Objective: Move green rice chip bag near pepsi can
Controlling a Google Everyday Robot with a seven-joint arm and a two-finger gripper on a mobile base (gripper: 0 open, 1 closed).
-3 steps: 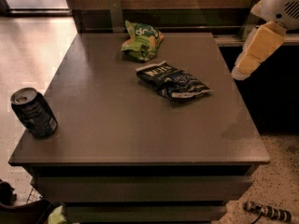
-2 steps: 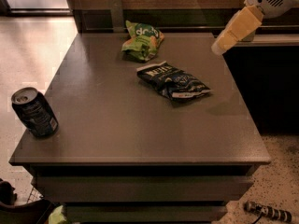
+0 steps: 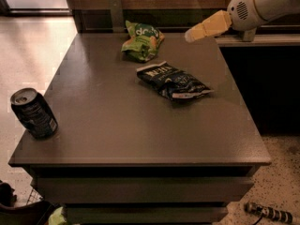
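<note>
Green rice chip bag (image 3: 142, 41): laid crumpled at the far edge of the table (image 3: 140, 130).
Pepsi can (image 3: 33, 114): stood upright at the near left corner, well apart from that bag.
Dark blue snack bag (image 3: 171, 82): laid near the green one, on its nearer side.
Gripper (image 3: 202, 28): held in the air to the right of the green bag; nothing is gripped, and its opening cannot be told.

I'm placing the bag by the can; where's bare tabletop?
Bare: grey tabletop between the blue-black pepsi can and the dark blue snack bag, plus the front. Crowded: the back, light-green rice chip bag, cream gripper hovering beside it.
</note>
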